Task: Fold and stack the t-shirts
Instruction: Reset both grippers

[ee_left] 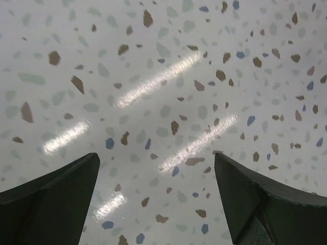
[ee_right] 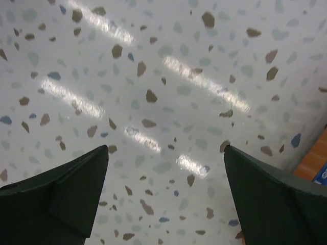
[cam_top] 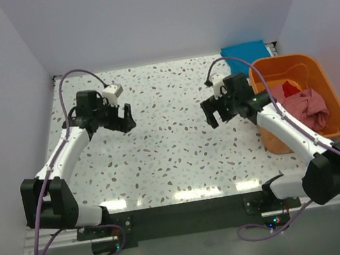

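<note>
Neither claw is holding anything. The left gripper (cam_top: 126, 118) is hung over the left part of the speckled table (cam_top: 173, 146) with its jaws spread wide, and in the left wrist view only bare table top is seen between the two dark fingers (ee_left: 56, 189). The right gripper (cam_top: 215, 115) is likewise spread, poised over the table just beside the orange plastic tub (cam_top: 279, 58). Nothing is pinched between its fingers (ee_right: 66, 189), and a sliver of the tub is caught at the right edge of that view. The teal-blue t-shirt (cam_top: 243, 51) is laid flat at the far right corner of the table, behind the tub, and appears to be folded already, so it can be judged the base of the stack. The pink t-shirt (cam_top: 309, 108) and the red t-shirt (cam_top: 291, 89) are bundled together inside the tub, crumpled and unfolded, with the red one mostly hidden. The step in hand is therefore judged to be the fetching of the next shirt. The right arm, being nearer, would need to be swung back over the tub rim and lowered with its jaws kept apart. One layer of the pink cloth would then have to be pinched so that the red shirt is not dragged out with it, and the garment spread on the table for folding.
</note>
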{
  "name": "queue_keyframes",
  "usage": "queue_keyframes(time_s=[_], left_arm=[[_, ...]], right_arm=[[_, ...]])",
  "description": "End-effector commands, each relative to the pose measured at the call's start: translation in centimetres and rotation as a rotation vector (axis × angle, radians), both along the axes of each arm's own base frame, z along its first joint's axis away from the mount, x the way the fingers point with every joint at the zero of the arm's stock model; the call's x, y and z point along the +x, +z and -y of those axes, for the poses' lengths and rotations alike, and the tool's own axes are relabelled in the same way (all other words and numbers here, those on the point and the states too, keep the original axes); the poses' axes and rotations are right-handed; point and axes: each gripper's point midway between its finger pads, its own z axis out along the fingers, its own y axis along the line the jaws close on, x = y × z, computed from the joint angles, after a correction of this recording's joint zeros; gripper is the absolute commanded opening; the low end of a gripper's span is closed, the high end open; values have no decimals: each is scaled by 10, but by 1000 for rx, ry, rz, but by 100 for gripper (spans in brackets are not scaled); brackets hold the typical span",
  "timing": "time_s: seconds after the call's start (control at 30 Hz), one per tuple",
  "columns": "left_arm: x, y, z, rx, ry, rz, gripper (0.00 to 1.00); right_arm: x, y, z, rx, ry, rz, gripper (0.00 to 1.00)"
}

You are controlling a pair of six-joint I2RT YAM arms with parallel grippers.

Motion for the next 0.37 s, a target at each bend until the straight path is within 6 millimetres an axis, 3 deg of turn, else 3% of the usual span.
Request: queue_keyframes(time_s=[0.0, 0.03, 0.13, 0.33], left_arm=[[-19, -3, 6, -9, 23, 31, 100], [-31, -17, 7, -11, 26, -7, 100], [-42, -24, 7, -12, 34, -4, 100], [-39, -15, 5, -9, 48, 25, 100]], right_arm=[[-30, 7, 9, 22, -7, 23, 99], [-34, 4, 11, 17, -7, 19, 99], [-46, -1, 14, 25, -5, 9, 99], [-38, -1, 12, 24, -5, 24, 99]])
